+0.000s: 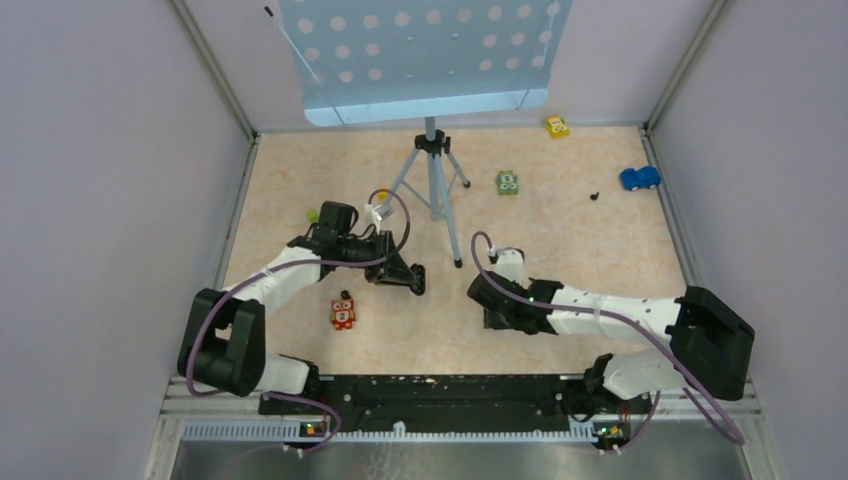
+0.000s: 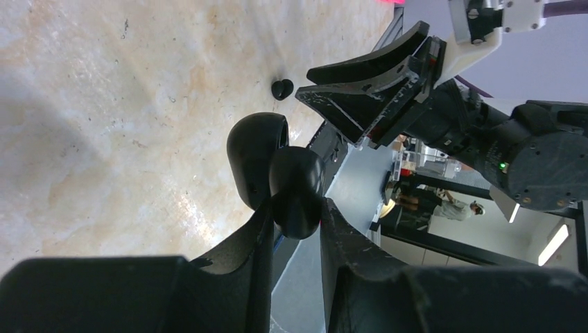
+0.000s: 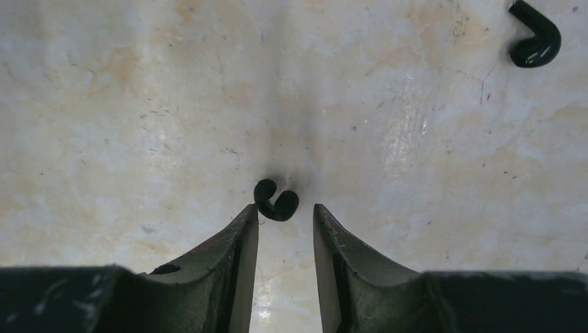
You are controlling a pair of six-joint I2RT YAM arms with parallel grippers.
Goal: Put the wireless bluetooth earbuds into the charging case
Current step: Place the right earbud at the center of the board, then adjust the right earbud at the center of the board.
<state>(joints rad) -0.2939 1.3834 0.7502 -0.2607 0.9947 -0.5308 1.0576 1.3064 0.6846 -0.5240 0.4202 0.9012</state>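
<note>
My left gripper [image 2: 295, 211] is clenched on the charging case [image 2: 258, 156], lid open, centre frame. My right gripper [image 3: 284, 218] is released, jaws apart. One earbud [image 3: 276, 202] lies on the table [image 3: 139, 104] just beyond my tips, centre frame. The second earbud [image 3: 532, 38] lies far off, upper right.

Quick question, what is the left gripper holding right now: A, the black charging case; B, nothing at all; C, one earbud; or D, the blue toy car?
A: in the left wrist view the left gripper is clamped on the black charging case, whose lid stands open.
</note>
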